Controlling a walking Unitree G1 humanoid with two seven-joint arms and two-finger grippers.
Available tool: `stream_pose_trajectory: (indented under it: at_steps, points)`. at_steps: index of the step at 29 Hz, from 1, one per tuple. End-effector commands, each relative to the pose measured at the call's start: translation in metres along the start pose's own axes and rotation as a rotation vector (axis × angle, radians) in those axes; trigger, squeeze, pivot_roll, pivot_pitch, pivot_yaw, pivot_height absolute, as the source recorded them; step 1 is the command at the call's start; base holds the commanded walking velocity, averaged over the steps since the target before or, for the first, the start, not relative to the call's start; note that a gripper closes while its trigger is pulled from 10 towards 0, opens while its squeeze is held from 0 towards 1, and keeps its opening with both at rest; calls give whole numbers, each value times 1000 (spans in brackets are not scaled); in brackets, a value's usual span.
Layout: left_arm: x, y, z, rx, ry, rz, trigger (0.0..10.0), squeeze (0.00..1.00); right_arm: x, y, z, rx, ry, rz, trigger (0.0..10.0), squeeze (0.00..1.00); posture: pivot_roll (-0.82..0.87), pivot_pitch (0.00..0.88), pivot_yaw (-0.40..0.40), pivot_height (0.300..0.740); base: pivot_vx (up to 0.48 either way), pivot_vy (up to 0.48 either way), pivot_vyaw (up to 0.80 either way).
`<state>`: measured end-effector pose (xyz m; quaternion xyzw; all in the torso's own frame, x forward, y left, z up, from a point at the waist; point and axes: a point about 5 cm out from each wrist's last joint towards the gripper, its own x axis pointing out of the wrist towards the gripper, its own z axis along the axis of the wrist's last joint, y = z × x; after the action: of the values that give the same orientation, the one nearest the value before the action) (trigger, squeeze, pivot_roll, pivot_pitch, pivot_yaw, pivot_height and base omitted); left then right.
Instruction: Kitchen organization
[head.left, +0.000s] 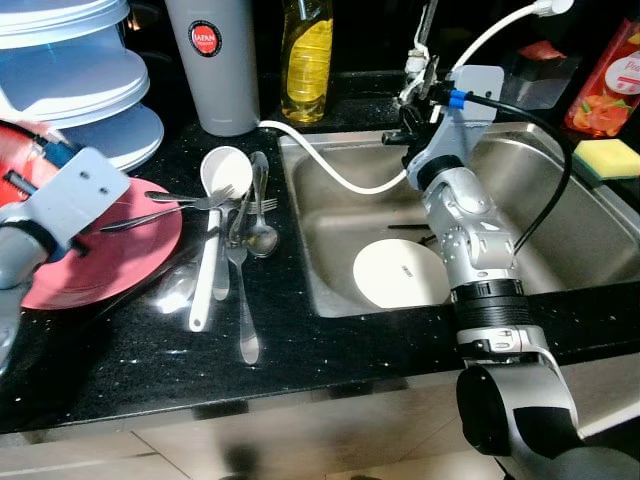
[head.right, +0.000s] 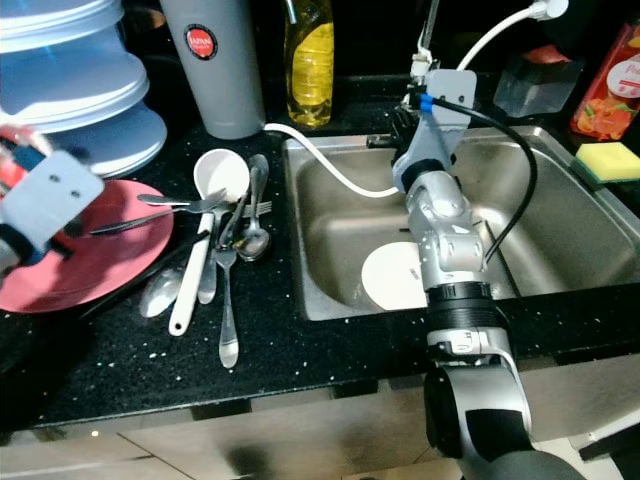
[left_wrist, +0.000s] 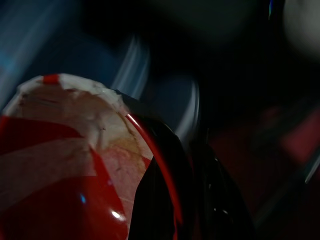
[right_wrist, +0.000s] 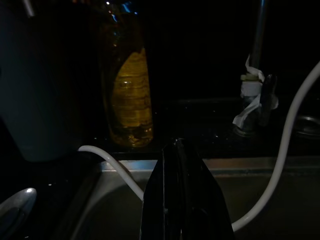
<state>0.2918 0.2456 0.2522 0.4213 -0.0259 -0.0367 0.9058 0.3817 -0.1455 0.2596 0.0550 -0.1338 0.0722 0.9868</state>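
Note:
My left gripper (head.left: 30, 160) is at the far left above the pink plate (head.left: 120, 250), near the stacked containers. It looks shut on a glossy red and white container (left_wrist: 60, 165), which presses against a black finger (left_wrist: 170, 195). On the black counter beside the plate lies a pile of spoons and forks (head.left: 245, 225) with a white ladle (head.left: 215, 240). My right gripper (head.left: 412, 120) hangs over the back edge of the steel sink (head.left: 330, 290), with its fingers (right_wrist: 180, 200) shut and nothing between them. In the sink lies a white plate (head.left: 398, 275).
A white hose (head.left: 330, 170) loops over the sink and up past the tap. Behind it stand a yellow soap bottle (head.left: 306, 60) and a grey canister (head.left: 212, 65). Stacked blue-white containers (head.left: 80, 90) fill the back left. A yellow sponge (head.left: 607, 157) and a red packet (head.left: 612, 80) sit at the right.

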Motion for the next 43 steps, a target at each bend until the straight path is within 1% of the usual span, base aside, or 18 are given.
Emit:
stream_pose_trajectory:
  at_steps: [1,4,5,8,9,11,16,19,22,25,29,30,33,34,37,38,41,43]
  points:
    - [1,-5,47,0,-207,20,10000,0,0,-1,1,5,-1,-3,10000,0,147,0,-14,740,0,0,0]
    - [13,-19,86,-89,-344,-13,10000,0,2,-1,2,3,-4,-6,10000,0,140,0,-16,740,0,0,0]
    - [19,-28,105,-167,-407,-42,10000,0,3,-2,3,1,-7,-11,10000,0,131,0,-13,740,0,0,0]
    - [21,-31,111,-196,-431,-52,10000,0,3,-2,4,0,-9,-13,10000,0,131,0,-13,740,0,0,0]
    - [27,-52,137,-285,-522,-181,10000,0,4,-15,11,-30,-36,-70,10000,0,117,0,-4,740,0,0,0]
    - [31,-68,153,-361,-562,-298,10000,0,4,-28,20,-64,-66,-132,10000,0,105,0,3,740,0,0,0]
    - [48,-95,159,-427,-503,-470,10000,0,2,-56,38,-133,-123,-279,10000,0,85,0,16,740,0,0,0]
    - [56,-129,163,-401,-471,-687,10000,0,-4,-83,46,-158,-135,-386,10000,0,76,0,22,740,0,0,0]
    - [58,-145,163,-401,-445,-790,10000,0,-6,-91,47,-170,-129,-411,10000,0,68,0,29,740,0,0,0]
    - [70,-168,152,-415,-321,-870,10000,0,-11,-99,48,-182,-134,-444,10000,0,57,0,37,740,0,0,0]
    - [73,-178,144,-455,-264,-918,10000,0,-13,-98,45,-188,-134,-446,10000,0,39,0,56,740,0,0,0]
    - [73,-182,139,-461,-240,-927,10000,1000,-14,-97,43,-189,-131,-438,10000,0,35,0,60,740,0,0,0]
    - [73,-186,132,-462,-221,-932,10000,1000,-14,-93,41,-189,-129,-422,10000,0,37,0,59,740,0,0,0]
    - [74,-176,136,-522,-285,-890,10000,1000,-11,-87,40,-183,-133,-388,10000,0,46,0,51,740,0,0,0]
    - [74,-168,139,-561,-327,-863,10000,1000,-10,-84,39,-179,-136,-374,10000,0,46,0,51,740,0,0,0]
    - [74,-153,143,-614,-378,-808,10000,0,-9,-80,40,-172,-143,-358,10000,0,57,0,43,740,0,0,0]
    - [72,-107,141,-662,-437,-551,10000,0,-3,-65,41,-132,-164,-282,10000,0,77,0,25,740,0,0,0]
    - [71,-100,137,-642,-419,-495,10000,0,-2,-62,41,-125,-168,-264,10000,0,77,0,25,740,0,0,0]
